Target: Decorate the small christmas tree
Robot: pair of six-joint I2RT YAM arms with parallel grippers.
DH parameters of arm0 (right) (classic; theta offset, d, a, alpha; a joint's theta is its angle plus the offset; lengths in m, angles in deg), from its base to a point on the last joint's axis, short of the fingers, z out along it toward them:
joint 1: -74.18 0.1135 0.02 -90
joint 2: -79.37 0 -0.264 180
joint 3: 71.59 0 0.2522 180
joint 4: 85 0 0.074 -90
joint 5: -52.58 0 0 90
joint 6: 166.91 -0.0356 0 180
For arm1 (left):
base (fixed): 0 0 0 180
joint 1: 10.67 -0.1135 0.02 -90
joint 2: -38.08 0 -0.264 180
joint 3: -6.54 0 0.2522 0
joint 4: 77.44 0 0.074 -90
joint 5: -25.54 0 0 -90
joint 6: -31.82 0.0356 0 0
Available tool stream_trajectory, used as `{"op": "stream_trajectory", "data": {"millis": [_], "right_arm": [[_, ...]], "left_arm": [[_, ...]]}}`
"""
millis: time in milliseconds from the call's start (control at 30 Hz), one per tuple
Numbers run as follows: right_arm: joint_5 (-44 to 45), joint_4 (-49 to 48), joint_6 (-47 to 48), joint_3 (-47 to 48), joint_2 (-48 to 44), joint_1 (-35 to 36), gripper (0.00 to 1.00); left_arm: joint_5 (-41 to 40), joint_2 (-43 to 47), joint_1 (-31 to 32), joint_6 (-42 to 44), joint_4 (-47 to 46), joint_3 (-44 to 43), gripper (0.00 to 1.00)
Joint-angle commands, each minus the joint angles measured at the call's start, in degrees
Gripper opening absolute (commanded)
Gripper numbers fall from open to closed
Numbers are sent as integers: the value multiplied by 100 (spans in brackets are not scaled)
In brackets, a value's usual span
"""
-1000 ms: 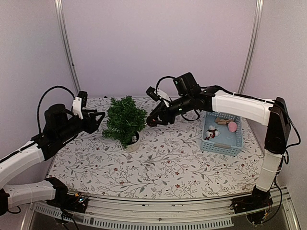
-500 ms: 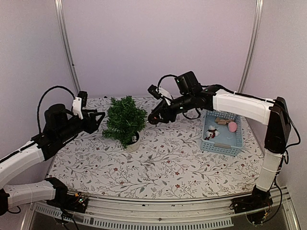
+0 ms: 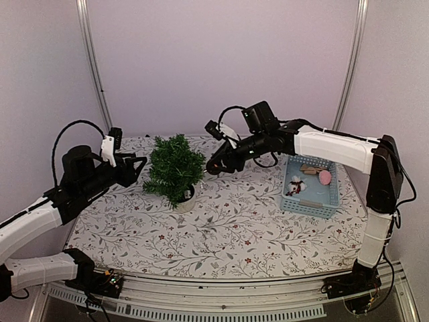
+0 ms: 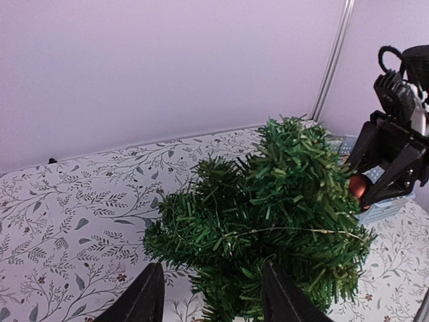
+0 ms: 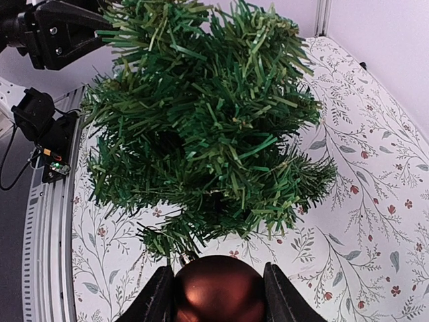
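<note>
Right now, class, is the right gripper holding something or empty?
Holding. The right gripper has a dark red bauble clamped between its two fingers in the right wrist view, close to the tree.

- Left arm stretches low from 8 o'clock toward 2 o'clock; left end effector (image 3: 139, 168) has its fingers spread, seemingly empty.
- Right arm arches from 4 o'clock toward 10 o'clock; right end effector (image 3: 212, 167) clamps a dark red ball (image 5: 219, 290).

Scene is lit evenly by soft, diffuse light; pale lilac walls (image 3: 214, 60) are rendered w/o glare, shadows faint. A dull highlight is seen on the glossy brown-red ball ornament (image 5: 218, 290), slightly defocused.
</note>
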Motion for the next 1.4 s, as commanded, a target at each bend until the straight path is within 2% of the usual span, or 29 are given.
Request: {"op": "stream_trajectory", "data": {"millis": [0, 400, 633, 800, 967, 1100, 1200, 1367], "right_arm": [[107, -16, 75, -70, 83, -20, 22], [246, -176, 85, -453, -52, 45, 22], [264, -259, 76, -447, -191, 77, 22], [143, -307, 58, -437, -233, 82, 23], [71, -327, 31, -450, -284, 108, 23], [28, -343, 32, -479, -300, 128, 23], [13, -353, 31, -496, -311, 145, 23], [-22, -372, 48, -537, -339, 154, 23]], "left_arm": [[-53, 26, 69, 74, -125, 28, 50], [-46, 49, 71, 88, -139, 22, 50], [-290, 695, 376, 460, -176, 17, 49], [-618, 902, 1073, 938, 67, -80, 49], [-1332, 721, 2414, 1650, -88, 59, 48], [-1865, 144, 3349, 1987, -543, 104, 46], [-2125, -532, 3746, 1982, -943, 109, 43], [-2132, -1427, 3879, 1527, -1748, 81, 38]]}}
